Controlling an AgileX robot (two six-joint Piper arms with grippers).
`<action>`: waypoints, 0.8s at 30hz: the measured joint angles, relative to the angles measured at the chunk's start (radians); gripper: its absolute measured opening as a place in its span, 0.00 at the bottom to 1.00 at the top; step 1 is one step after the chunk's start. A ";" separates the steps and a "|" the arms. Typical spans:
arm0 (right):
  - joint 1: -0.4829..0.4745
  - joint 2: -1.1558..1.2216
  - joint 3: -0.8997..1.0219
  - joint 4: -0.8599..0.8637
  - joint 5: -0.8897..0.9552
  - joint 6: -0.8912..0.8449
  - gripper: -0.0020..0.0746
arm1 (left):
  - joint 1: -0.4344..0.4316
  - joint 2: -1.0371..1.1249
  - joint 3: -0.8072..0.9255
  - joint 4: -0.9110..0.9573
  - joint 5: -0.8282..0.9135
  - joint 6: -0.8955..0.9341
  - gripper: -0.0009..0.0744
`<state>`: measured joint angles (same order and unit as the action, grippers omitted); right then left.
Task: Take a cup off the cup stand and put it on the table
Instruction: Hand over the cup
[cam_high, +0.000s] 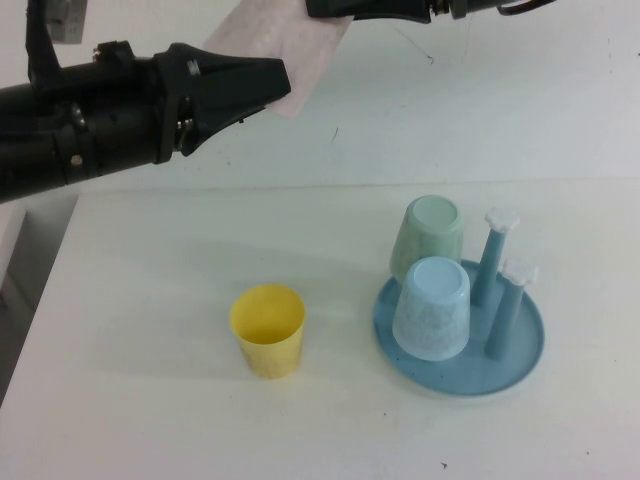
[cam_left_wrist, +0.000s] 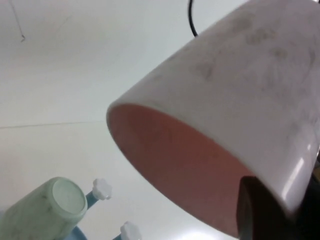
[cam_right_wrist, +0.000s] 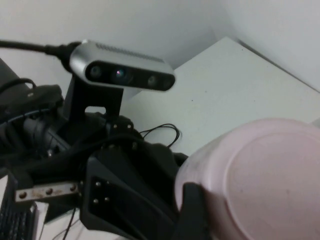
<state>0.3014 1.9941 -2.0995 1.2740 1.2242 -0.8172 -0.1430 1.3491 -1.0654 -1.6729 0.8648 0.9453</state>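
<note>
While held high above the worktop (cam_high: 150, 260), pink cup (cam_high: 285, 45) pinched betw left end effector (cam_high: 280, 80) & right end effector (cam_high: 345, 10), right clamped on it, left still closing, cup stand (cam_high: 520, 365) well below.

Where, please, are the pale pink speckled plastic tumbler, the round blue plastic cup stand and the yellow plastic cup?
Pale pink speckled plastic tumbler (cam_high: 290, 55): high view, side wall.
Round blue plastic cup stand (cam_high: 520, 362): high view, bare tray rim.
Yellow plastic cup (cam_high: 270, 345): high view, outer wall.

Pale pink cup (cam_high: 285, 50) (deeper pink inside), blue cup stand (cam_high: 520, 355).
</note>
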 joint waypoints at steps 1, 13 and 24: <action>-0.001 0.001 0.000 0.005 -0.001 0.006 0.73 | 0.000 0.000 0.000 0.002 0.009 0.010 0.16; 0.000 0.037 0.000 0.032 0.002 0.028 0.90 | 0.000 0.000 -0.002 -0.007 0.056 0.026 0.04; -0.075 0.039 0.000 0.078 0.005 0.034 0.93 | 0.000 0.000 -0.002 -0.005 0.079 0.008 0.03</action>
<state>0.2263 2.0330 -2.0995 1.3521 1.2293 -0.7834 -0.1430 1.3491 -1.0676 -1.6777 0.9441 0.9532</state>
